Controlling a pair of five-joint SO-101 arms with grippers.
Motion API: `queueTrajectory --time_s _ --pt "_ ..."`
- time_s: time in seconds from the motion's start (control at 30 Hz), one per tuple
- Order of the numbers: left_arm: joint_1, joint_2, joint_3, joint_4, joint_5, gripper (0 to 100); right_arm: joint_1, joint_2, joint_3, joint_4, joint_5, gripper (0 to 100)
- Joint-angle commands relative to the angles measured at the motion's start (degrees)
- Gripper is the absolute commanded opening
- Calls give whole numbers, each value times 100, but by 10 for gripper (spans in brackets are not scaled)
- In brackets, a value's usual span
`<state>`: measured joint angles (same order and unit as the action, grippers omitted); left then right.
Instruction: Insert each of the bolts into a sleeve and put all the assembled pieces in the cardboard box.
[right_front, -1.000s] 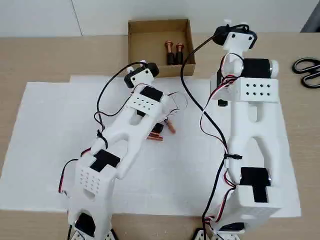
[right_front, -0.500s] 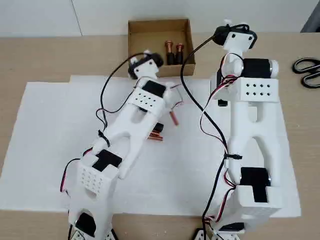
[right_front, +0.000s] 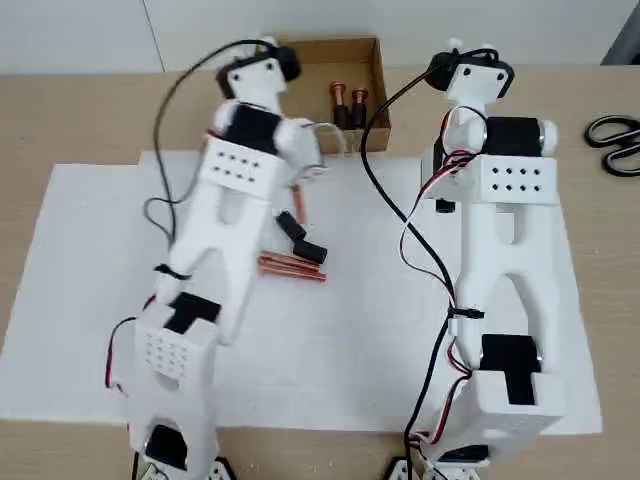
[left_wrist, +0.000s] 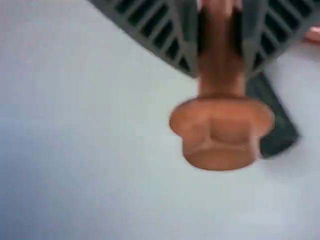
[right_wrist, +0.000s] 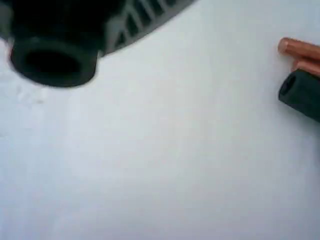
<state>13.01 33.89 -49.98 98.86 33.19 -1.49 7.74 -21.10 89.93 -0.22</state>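
Scissors (right_front: 615, 143) lie beside the white foam sheet (right_front: 100, 250). Left gripper (left_wrist: 220, 45) pinches a hex-headed copper bolt (left_wrist: 220, 132) over it, near the cardboard box (right_front: 300, 62); right gripper (right_wrist: 57, 35) clamps a black tubular sleeve (right_wrist: 52, 62).

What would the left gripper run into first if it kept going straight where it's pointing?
Probably the white sheet, with the held bolt touching before the left gripper does. A black sleeve lies just beside that line; depth is unclear.

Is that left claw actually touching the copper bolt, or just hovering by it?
Touching. The left wrist view shows the left gripper clamped on both sides of the bolt, whose head sticks out past it.
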Motion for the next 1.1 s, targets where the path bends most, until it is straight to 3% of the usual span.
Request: queueTrajectory --time_s 0.0,0.17,0.37,0.57,0.67,0.87,1.07 --pt "-598 -413 31 176 -1257 6 31 -391 -26 40 53 6" --pt "-932 -1073 787 167 -2919 6 31 -400 -26 40 53 5" --pt "-914 -2462 1657 167 -3156 6 31 -400 -26 48 53 4" --pt "-941 -3815 3301 149 -3332 6 -4 -391 -26 110 53 4" --pt "-1020 -3930 4207 -360 -3455 6 -4 -365 -26 119 53 4" --pt "-1213 -3508 5912 -2470 -3455 6 -198 -365 -26 207 44 4" --pt "-1213 -2646 6185 -3191 -3455 6 -277 -391 -26 242 53 4"
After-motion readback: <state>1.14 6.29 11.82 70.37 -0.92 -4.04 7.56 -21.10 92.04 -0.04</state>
